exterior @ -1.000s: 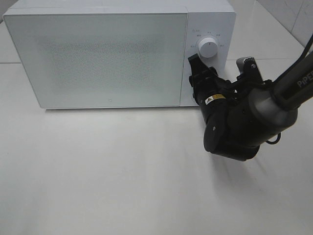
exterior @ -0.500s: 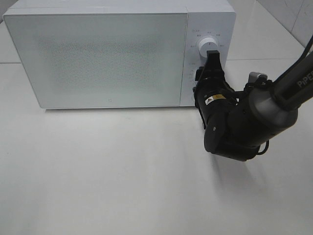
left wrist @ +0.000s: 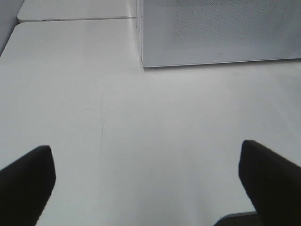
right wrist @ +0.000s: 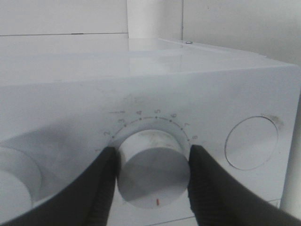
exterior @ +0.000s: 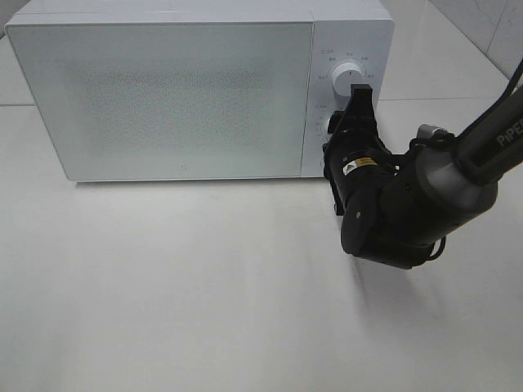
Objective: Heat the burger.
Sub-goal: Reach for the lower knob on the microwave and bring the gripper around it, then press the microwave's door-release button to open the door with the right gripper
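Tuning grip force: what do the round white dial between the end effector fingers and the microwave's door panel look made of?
Round white dial: likely moulded plastic, satin; dull sheen, smudges, red printed mark. White microwave door panel: glass or glossy plastic over a fine dot mesh; smooth, faintly reflective. Black end effector fingers: matte, finely textured; plastic or rubber, cannot tell.

The right arm [exterior: 482,135] reaches in from the surface's [left wrist: 141,117] right edge, its bulky black wrist [exterior: 392,216] bent toward the rear edge. The right gripper [exterior: 350,113] is rolled on its side, and its fingers [right wrist: 101,188] press opposite sides of a dial [right wrist: 153,172] (jaws about half spread). The left gripper [left wrist: 146,181] hangs low over the surface, its jaws spread wide and holding nothing.
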You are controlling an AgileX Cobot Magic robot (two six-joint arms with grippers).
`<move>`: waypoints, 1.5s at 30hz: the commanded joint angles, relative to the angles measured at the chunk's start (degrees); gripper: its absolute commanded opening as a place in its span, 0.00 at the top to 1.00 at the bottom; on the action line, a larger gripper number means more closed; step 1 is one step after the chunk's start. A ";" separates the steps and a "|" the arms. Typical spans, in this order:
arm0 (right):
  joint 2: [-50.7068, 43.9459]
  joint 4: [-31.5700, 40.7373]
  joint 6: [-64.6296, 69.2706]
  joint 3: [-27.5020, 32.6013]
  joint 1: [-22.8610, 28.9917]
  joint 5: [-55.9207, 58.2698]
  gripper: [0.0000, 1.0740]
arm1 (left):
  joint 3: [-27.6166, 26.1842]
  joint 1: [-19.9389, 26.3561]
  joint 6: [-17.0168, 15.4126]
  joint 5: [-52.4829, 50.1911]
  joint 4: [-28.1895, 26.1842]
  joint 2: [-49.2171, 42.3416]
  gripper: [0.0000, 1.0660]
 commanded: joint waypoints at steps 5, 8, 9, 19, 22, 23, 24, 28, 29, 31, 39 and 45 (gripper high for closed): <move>-0.06 -9.00 0.80 -1.43 -0.11 2.23 0.97 | 0.11 0.23 -0.23 -0.23 -0.06 -1.26 0.08; -0.06 -9.00 0.00 -1.43 -0.34 2.23 0.93 | 0.11 0.23 -0.23 -0.23 -0.06 -1.26 0.08; -0.06 -9.05 -0.11 -1.43 -0.57 2.23 0.91 | 0.11 0.23 -0.23 -0.23 -0.06 -1.26 0.08; -0.06 -2.81 -5.56 -1.38 -0.57 1.32 0.47 | 0.11 0.23 -0.23 -0.23 -0.06 -1.26 0.08; -0.23 -1.38 -8.88 -1.38 -0.57 0.52 0.34 | 0.11 0.23 -0.23 -0.23 -0.06 -1.26 0.08; -0.29 -1.66 -9.91 -1.38 -0.57 0.63 0.27 | 0.11 0.23 -0.23 -0.23 -0.06 -1.26 0.08; -0.29 -1.66 -9.91 -1.38 -0.57 0.63 0.27 | 0.11 0.23 -0.23 -0.23 -0.06 -1.26 0.08; -1.32 -3.55 -12.61 -0.69 -0.46 3.15 0.26 | 0.11 0.23 -0.23 -0.23 -0.06 -1.26 0.08; -1.32 -3.55 -12.61 -0.69 -0.46 3.15 0.26 | 0.11 0.23 -0.23 -0.23 -0.06 -1.26 0.08; -1.78 -4.01 -13.18 -0.29 -0.46 3.50 0.27 | 0.11 0.23 -0.23 -0.23 -0.06 -1.26 0.08; -8.19 -7.51 -20.00 5.33 -0.46 12.55 0.29 | 0.11 0.23 -0.23 -0.23 -0.06 -1.26 0.08; -14.73 -9.28 -38.04 8.19 -0.63 24.75 0.29 | 0.11 0.23 -0.23 -0.23 -0.06 -1.26 0.08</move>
